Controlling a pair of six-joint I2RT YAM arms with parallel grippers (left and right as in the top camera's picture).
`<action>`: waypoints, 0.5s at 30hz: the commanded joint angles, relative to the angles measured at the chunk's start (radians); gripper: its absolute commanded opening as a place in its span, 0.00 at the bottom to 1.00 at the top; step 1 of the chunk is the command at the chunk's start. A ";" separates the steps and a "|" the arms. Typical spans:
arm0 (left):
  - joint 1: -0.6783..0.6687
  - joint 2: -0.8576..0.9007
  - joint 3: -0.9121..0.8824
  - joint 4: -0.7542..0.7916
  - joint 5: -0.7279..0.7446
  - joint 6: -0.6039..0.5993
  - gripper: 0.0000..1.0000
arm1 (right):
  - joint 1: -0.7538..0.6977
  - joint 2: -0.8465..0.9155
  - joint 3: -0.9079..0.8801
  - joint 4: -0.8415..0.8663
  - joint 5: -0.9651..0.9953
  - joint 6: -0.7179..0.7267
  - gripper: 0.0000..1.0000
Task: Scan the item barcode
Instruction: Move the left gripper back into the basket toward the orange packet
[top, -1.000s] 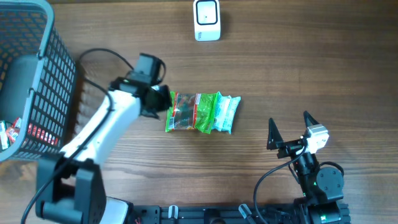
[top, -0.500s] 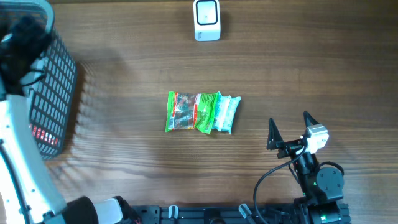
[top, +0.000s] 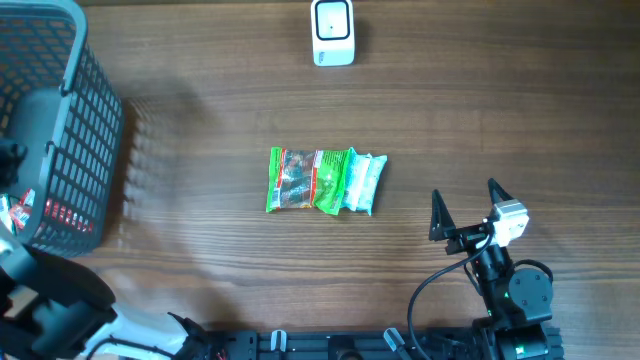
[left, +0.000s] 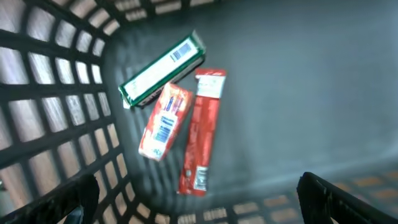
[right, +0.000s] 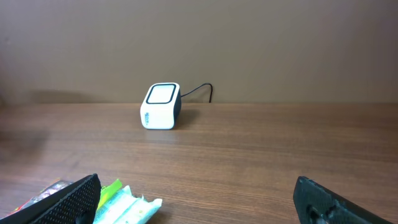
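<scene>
Three views. Overhead: the right claw (top: 465, 200) stands with jaws wide apart, empty; the bundle of snack packets (top: 325, 181) lies flat ahead of it and to its left, the scanner (top: 332, 32) farther ahead. Left wrist: the left claw (left: 198, 202), likewise open and empty, hangs over the basket (left: 56, 112); below it lie a green box (left: 163, 68), an orange packet (left: 165, 121) and a red bar (left: 202, 130). Right wrist: packets low left of the claw, scanner beyond. The bundle looks light, soft and slick; a pinch across its narrow width probably suits.
</scene>
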 joint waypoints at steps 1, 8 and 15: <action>0.030 0.053 -0.089 0.054 -0.009 0.006 1.00 | -0.004 -0.002 -0.001 0.003 -0.008 0.014 1.00; 0.040 0.064 -0.179 0.175 -0.009 0.005 1.00 | -0.004 -0.002 -0.001 0.003 -0.008 0.014 1.00; 0.040 0.064 -0.250 0.263 -0.009 0.006 0.91 | -0.004 -0.002 -0.001 0.002 -0.008 0.014 1.00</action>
